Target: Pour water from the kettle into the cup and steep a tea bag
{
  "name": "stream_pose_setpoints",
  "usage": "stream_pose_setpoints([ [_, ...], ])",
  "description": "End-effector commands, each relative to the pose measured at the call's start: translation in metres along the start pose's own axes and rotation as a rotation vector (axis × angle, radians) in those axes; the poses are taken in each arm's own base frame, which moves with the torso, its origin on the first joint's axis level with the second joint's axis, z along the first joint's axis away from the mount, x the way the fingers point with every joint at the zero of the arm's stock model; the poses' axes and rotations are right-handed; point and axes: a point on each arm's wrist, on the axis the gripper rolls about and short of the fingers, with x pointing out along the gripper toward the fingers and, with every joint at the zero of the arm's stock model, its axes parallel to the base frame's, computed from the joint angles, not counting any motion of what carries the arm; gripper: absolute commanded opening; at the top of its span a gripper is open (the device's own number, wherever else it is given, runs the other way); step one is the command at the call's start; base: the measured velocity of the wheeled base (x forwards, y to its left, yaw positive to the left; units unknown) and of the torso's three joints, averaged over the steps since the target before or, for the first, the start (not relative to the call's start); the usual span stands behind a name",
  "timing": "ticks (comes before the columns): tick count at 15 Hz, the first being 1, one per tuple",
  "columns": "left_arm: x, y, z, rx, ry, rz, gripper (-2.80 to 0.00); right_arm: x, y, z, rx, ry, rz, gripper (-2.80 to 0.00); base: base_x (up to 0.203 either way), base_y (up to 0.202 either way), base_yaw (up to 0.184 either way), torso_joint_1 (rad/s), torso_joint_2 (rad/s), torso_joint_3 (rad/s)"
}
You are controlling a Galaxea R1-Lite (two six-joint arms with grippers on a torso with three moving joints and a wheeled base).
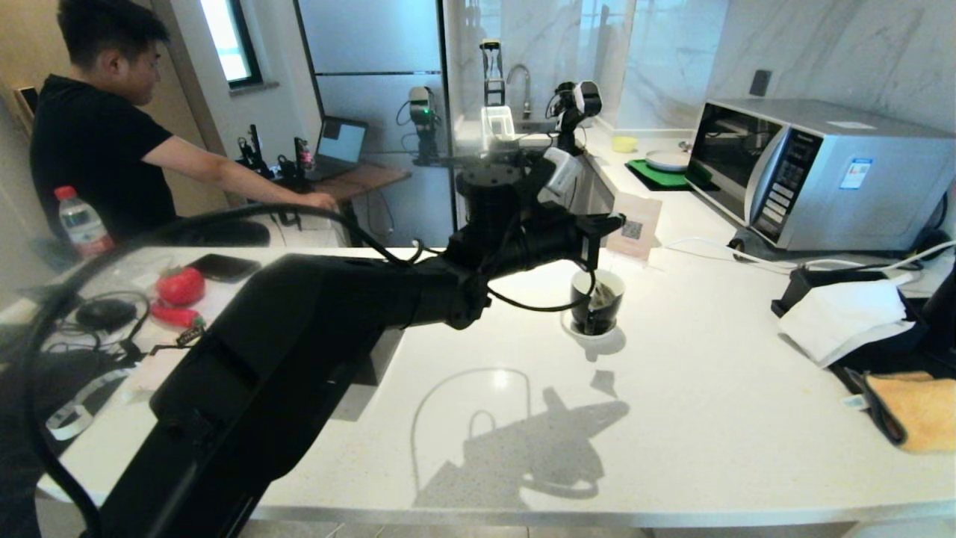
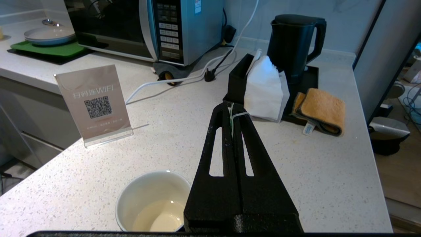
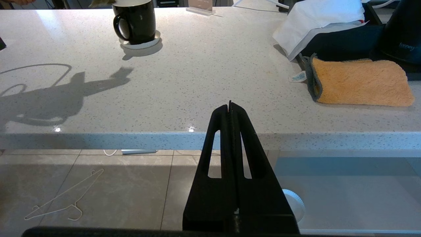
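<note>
One arm was doing all the work: the left gripper point(image 2: 234, 110) hung right over the cup point(image 1: 597, 300), fingers pinched tight on the thin white string point(image 2: 237, 116) of the tea bag point(image 1: 601, 299). From the head camera the bag dangled at the cup's mouth, partly down inside. The cup sat on its little white saucer point(image 1: 594, 341) on the white counter point(image 1: 672, 418), and the left wrist camera caught a shallow pool of pale water point(image 2: 161, 218) at the bottom of it. The kettle point(image 2: 292, 44) stood well apart from the cup, behind the tissue box point(image 2: 260, 84), with an orange cloth point(image 2: 324, 110) just beside the box. A QR sign point(image 2: 95, 103) stood near the cup, between it and the microwave point(image 1: 814, 168). The right gripper point(image 3: 230, 107) was clenched on nothing, hanging off the counter's front edge, well away from the cup.
</note>
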Motion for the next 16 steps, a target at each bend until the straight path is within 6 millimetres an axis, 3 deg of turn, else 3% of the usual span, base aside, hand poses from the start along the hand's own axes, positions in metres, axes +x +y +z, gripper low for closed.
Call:
stream_pose_setpoints([
  [1,0.001,0.003,-0.009,-0.006,0.010,0.001,-2.80,0.000,0.000,0.000,0.000,0.001,0.000,-2.80,0.000,0.000,0.000,0.000,0.00,0.000],
  [16,0.006,0.009,-0.036,0.004,-0.007,-0.001,-2.80,0.000,0.000,0.000,0.000,0.000,0.000,-2.80,0.000,0.000,0.000,0.000,0.00,0.000],
])
